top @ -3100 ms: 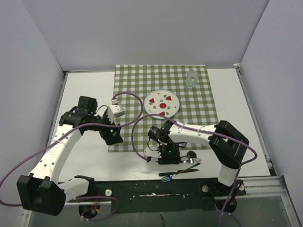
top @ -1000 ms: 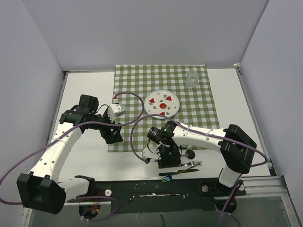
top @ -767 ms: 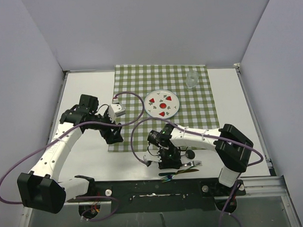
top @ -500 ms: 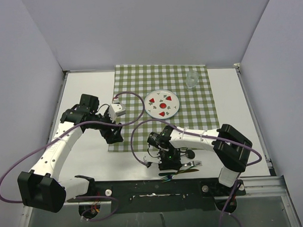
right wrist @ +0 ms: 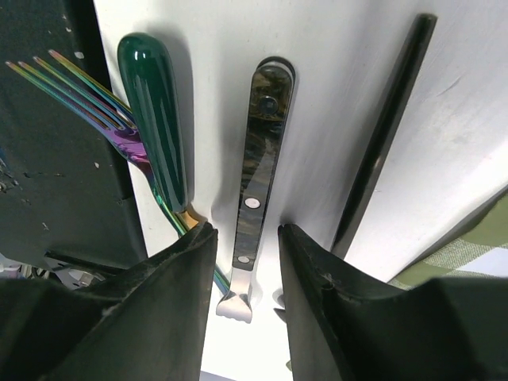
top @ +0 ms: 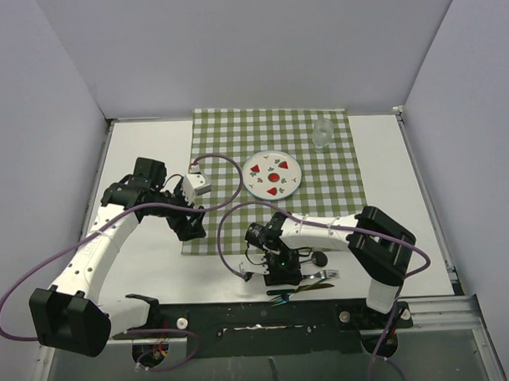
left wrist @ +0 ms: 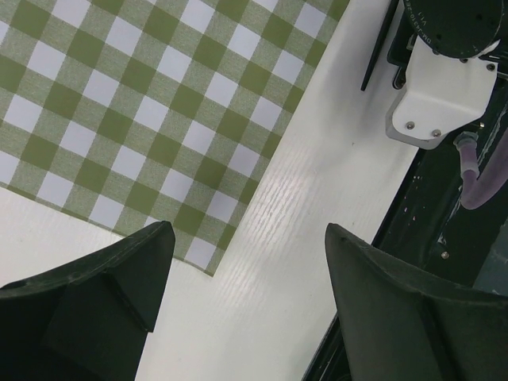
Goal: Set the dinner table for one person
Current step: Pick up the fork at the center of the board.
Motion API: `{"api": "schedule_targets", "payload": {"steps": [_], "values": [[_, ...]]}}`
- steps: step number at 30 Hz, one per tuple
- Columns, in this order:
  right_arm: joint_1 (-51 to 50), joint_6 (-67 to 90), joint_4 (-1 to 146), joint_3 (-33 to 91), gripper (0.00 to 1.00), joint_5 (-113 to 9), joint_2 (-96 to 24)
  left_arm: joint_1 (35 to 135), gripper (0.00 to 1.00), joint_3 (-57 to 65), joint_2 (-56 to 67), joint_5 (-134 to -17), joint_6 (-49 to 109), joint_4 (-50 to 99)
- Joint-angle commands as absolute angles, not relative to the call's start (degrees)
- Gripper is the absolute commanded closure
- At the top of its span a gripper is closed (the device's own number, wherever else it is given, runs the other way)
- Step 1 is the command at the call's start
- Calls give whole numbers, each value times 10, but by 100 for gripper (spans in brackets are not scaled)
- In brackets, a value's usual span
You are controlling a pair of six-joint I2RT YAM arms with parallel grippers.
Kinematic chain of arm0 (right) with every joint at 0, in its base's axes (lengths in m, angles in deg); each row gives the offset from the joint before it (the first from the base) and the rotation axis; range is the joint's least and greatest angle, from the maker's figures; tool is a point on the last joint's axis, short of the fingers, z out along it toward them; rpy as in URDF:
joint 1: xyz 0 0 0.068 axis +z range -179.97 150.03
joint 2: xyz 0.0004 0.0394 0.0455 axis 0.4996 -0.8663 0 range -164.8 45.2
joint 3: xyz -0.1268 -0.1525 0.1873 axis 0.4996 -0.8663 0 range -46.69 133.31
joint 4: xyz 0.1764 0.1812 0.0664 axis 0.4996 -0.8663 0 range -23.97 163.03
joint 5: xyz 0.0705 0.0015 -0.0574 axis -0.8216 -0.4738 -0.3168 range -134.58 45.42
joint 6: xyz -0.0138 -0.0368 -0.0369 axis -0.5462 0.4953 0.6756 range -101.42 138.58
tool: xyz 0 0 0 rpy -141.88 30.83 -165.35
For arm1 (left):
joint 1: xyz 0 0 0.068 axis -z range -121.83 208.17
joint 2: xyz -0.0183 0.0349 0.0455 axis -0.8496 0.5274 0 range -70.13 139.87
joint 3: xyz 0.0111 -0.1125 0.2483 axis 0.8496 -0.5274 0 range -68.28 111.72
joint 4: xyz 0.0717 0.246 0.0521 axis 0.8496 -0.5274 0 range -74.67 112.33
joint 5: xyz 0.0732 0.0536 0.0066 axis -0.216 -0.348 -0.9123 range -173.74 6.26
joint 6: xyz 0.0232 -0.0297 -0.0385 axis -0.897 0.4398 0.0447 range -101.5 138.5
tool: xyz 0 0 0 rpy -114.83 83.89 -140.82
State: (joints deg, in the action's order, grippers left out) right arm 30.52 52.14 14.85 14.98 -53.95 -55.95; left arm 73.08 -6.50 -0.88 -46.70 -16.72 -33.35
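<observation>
White counter (top: 392,177) under both arms, right gripper (right wrist: 246,230) low at its near edge.
Its far middle carries a checked cloth (top: 236,133) with a strawberry-patterned plate (top: 272,174) and a clear cup (top: 322,132). The right gripper stands partly open astride a dark marbled handle (right wrist: 262,143) lying flat, slim gaps on both sides; a green-handled knife (right wrist: 155,111) lies beside it, a black rod (right wrist: 389,127) on the other side. The left gripper (left wrist: 248,232) hangs wide open, empty, above the cloth's near left corner.

No lettering, label, brand, number or sign is legible in any of the views, except small lettering on the right arm's black camera ring. The round white plate (top: 272,174) carries only small red and green pictures, not words.
</observation>
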Motion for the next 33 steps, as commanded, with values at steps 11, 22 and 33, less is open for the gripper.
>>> {"api": "schedule_targets", "payload": {"steps": [11,22,33], "values": [[310,527,180,154,62,-527,-578,733,24,-46,-16,-465,-179,-337],[310,528,194,159,64,-520,-596,732,24,-48,-11,-465,-183,-336],[317,514,202,167,72,-496,-631,733,24,-46,-4,-466,-189,-336]]}}
